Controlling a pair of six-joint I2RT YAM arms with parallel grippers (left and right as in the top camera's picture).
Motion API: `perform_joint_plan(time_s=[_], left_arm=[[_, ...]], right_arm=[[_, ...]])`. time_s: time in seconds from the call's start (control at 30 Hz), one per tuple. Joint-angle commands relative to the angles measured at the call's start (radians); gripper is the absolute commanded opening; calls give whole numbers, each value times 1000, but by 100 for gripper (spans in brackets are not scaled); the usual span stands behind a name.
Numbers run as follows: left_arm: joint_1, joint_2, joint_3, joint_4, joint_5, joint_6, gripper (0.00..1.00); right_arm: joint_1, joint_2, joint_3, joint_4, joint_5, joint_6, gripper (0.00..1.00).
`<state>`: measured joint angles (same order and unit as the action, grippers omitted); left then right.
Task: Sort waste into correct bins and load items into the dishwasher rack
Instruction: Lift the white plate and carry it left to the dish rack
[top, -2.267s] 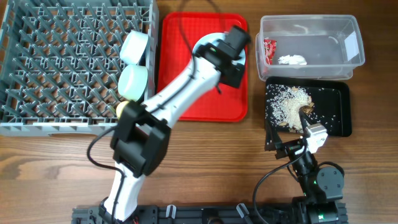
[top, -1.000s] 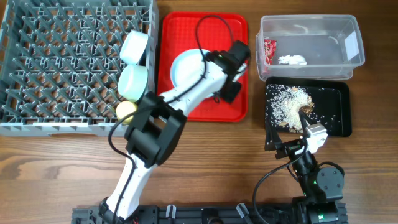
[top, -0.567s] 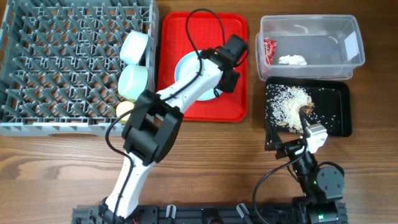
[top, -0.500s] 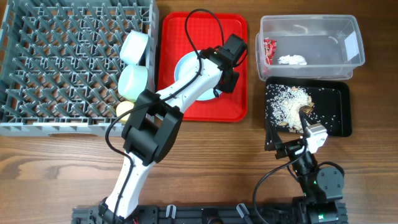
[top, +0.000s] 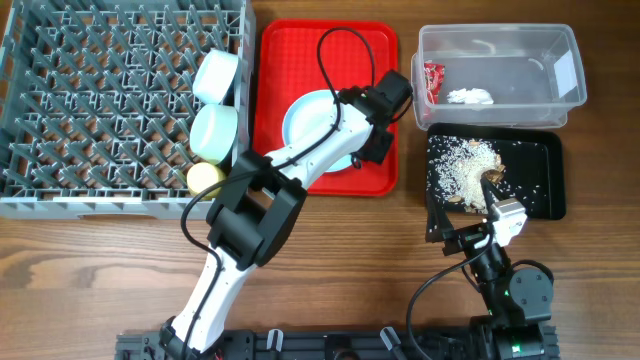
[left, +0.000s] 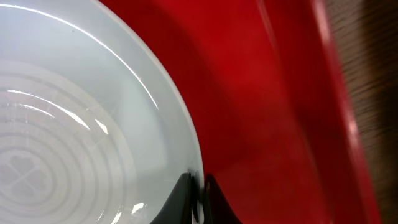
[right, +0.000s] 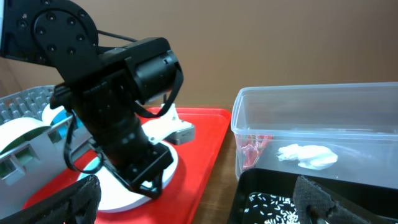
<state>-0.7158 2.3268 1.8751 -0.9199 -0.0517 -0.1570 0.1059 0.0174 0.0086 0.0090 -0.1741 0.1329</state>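
Observation:
The pale blue plate (top: 312, 122) lies on the red serving tray (top: 290, 60). My left gripper (top: 372, 148) is shut on the plate's right rim (left: 186, 140), one finger above the rim and one below. A pale blue bowl (top: 217, 77), a mint green bowl (top: 214, 131) and a yellow cup (top: 203, 176) stand at the right side of the grey dishwasher rack (top: 90, 205). The clear tub (top: 562, 98) holds the red wrapper (top: 432, 80) and the white tissue (top: 470, 97). Rice and brown scraps (top: 465, 165) lie in the black tray (top: 555, 185). My right gripper (right: 199, 205) is open over that tray's near left corner.
The rack fills the left of the table, the red tray the middle, and the two bins stand at the right. Bare wood runs along the front edge. The left arm reaches diagonally across the rack's front right corner.
The left jaws have closed on the plate's rim, and the left wrist has moved down. The right arm has not moved.

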Motion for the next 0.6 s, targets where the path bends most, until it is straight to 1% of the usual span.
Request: perform_joint_plan(time_s=[0.0,0.17,0.3,0.47,0.5,0.57], left_arm=[[43,-77,16,-68,10,-47,4],[71,-229,75,-130,10,-45,4],[92,-361,89,-143,9,-27,4],[160,-515,89,-151,11,-19,4],[185,-542,89,-151,27,-19,4],[251,-594,89,-151,121,-19,4]], right_arm=[[-2,-10,-3,3,21,-10,100],[-2,-10,-3,3,21,-10,100],[-2,-10,-3,3,21,-10,100],[-2,-10,-3,3,21,-10,100],[-2,-10,-3,3,21,-9,100],[-2,-10,-3,3,21,-9,100]])
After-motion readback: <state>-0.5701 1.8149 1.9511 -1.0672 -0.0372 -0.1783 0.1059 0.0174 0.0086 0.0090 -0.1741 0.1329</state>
